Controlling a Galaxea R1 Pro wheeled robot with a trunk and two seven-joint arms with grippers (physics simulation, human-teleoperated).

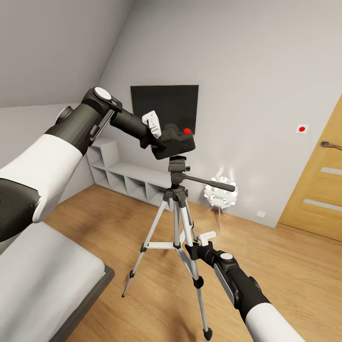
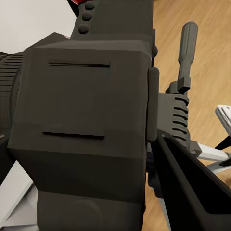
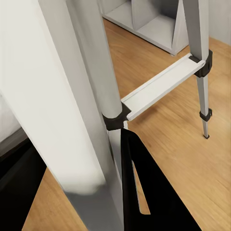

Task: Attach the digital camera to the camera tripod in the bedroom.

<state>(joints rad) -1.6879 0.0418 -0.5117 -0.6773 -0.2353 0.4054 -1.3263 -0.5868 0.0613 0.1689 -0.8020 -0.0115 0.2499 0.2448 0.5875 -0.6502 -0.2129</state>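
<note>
the tripod point(image 1: 175, 223) stands on the wood floor point(image 1: 285, 266) in the middle of the room, silver legs splayed, black pan head at the top with its long handle sticking out toward three o'clock. right on top of that head sits the digital camera point(image 1: 175, 141), a small black box with a red dot on its upper side; from the head view its base looks to be touching the mounting plate, though i cannot tell whether it is seated. the left gripper point(image 1: 159, 132) comes in from ten o'clock and is clamped on the camera's body, its black finger point(image 1: 153, 121) against the camera's near side. in the left wrist view the camera point(image 2: 82, 120) looms large and dark, with the tripod handle point(image 2: 186, 53) beyond it over the floor.

lower down, at about five o'clock from the tripod's centre, the right gripper point(image 1: 195, 247) is up against one of the front legs, near the spreader brace. in the right wrist view a silver leg point(image 3: 91, 72) runs very close past the lens, with a dark finger point(image 3: 154, 192) just beside it, and the flat brace point(image 3: 163, 84) reaches to a further leg. it seems closed around that leg, but i cannot tell for sure.

behind the tripod, at one o'clock, a white ball lamp point(image 1: 219, 192) stands by the grey wall; a dark tv point(image 1: 166, 107) hangs at twelve, low white shelves point(image 1: 123, 175) sit at ten, an oak door point(image 1: 318, 180) at three, and the bed point(image 1: 42, 280) lies at eight.
</note>
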